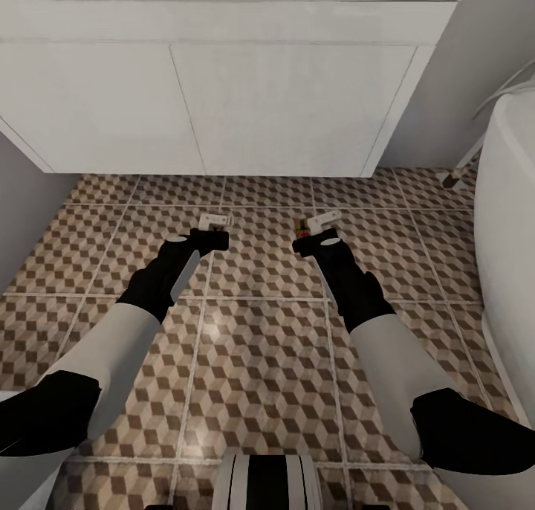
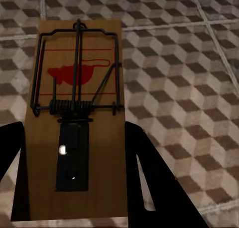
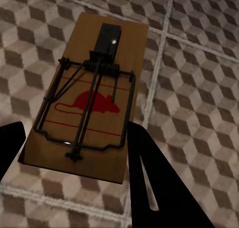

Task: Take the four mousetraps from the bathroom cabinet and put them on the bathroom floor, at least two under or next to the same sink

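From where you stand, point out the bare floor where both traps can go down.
Open tile lies ahead of both hands, up to the white cabinet. The left hand and right hand each hold a trap over bare tile. It is tighter on the right by the white fixture.

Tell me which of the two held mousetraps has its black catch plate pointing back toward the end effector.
The mousetrap in the left end effector; the right one's trap has its plate at the far end.

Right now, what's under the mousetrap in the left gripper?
Under the left gripper's mousetrap lies the cube-patterned bathroom floor, its tiles and a pale grout line showing around the board. The patch directly beneath the board is covered, and whether the board touches the floor cannot be told.
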You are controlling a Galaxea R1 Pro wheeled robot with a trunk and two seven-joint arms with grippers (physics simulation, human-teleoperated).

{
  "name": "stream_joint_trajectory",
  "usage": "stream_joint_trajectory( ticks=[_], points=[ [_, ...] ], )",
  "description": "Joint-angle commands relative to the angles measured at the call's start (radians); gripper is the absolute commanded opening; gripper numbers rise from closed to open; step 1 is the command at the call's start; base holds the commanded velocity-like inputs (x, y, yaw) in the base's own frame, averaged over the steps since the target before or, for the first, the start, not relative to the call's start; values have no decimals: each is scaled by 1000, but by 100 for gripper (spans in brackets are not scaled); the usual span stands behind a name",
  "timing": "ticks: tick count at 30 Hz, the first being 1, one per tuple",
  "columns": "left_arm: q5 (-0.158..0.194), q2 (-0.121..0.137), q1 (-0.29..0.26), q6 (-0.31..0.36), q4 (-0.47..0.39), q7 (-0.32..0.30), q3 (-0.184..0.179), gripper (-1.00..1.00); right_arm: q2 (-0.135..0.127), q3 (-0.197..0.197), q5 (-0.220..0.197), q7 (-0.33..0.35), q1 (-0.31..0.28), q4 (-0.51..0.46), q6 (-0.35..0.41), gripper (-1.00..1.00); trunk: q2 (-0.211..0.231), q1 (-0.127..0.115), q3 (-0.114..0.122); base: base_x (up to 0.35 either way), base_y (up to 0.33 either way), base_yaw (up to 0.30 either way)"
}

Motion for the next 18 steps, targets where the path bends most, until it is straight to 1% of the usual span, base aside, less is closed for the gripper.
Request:
stream_joint_trajectory(
  ticks=[1,8,13,18],
  points=[
    [7,0,0,5,-1,2,-1,-100,0,2,0,-6,-1,-1,6,-100,-1,0,-5,0,0,0],
    [7,0,0,7,-9,2,-1,-100,0,2,0,-7,-1,-2,6,-100,-2,3,-32,0,0,0],
    [7,4,0,11,-54,3,-1,-100,0,2,0,-7,-1,-2,6,-100,-3,6,-54,0,0,0],
    [7,9,0,26,-72,3,-1,-100,0,2,0,-7,-1,-10,6,-100,-5,8,-80,0,0,0]
  ],
)
